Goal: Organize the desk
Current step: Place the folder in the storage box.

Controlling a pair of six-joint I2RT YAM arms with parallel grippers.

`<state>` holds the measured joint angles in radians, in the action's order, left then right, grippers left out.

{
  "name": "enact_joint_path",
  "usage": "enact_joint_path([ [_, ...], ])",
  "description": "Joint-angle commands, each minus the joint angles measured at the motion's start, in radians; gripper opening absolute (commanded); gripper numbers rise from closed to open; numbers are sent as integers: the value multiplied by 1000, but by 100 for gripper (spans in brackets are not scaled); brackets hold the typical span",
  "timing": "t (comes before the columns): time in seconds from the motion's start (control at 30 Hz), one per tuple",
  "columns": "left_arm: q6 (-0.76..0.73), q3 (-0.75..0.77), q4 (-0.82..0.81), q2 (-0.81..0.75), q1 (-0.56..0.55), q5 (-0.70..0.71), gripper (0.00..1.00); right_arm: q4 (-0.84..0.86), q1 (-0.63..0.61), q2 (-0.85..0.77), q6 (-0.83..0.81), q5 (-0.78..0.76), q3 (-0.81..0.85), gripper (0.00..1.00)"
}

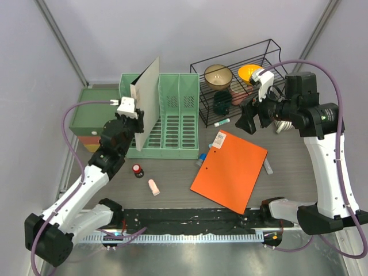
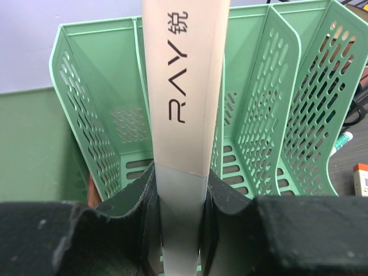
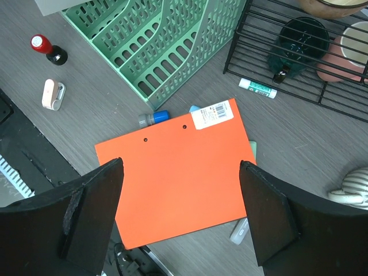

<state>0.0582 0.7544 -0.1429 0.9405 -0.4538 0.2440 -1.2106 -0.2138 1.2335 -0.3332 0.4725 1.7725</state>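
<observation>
The desk (image 1: pixel 172 178) is a dark wood-grain tabletop. My left gripper (image 1: pixel 133 118) is shut on a thin beige book (image 1: pixel 148 92), holding it upright and tilted over the left slots of the green file rack (image 1: pixel 172 123). In the left wrist view the book's spine (image 2: pixel 181 86), printed "RAY", is pinched in my left gripper (image 2: pixel 181 201) above the file rack (image 2: pixel 259 115). An orange folder (image 1: pixel 230 169) lies flat on the desk. My right gripper (image 1: pixel 248 118) hangs open above the orange folder (image 3: pixel 178 178), with nothing in the right gripper (image 3: pixel 181 213).
A black wire rack (image 1: pixel 241 86) at the back right holds bowls and cups. A glue stick (image 1: pixel 222 122), a blue marker (image 3: pixel 154 118), a red stamp (image 1: pixel 137 170) and a small pink item (image 1: pixel 153 187) lie loose. A green drawer box (image 1: pixel 86 112) stands at the left.
</observation>
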Motion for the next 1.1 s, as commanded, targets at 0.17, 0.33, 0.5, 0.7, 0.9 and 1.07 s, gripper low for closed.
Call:
enact_joint_path([
  [0.17,-18,-53,-185,-55,-6,78,0,42,-2,-37,5,25,-42,86],
  [0.33,-26,-58,-205,-101,-6,133,0,45,-4,-26,16,23,-44,86],
  [0.5,-23,-81,-238,-120,-6,141,0,51,-4,-12,28,6,-39,86],
  [0.7,-24,-119,-348,-80,-8,129,0,52,-4,-11,19,-25,-64,86],
  [0.9,-52,-182,-533,-26,-9,121,0,56,-4,-8,16,-49,-96,86],
  [1.07,-51,-213,-629,29,-11,106,0,56,-1,-3,22,-60,-100,85],
])
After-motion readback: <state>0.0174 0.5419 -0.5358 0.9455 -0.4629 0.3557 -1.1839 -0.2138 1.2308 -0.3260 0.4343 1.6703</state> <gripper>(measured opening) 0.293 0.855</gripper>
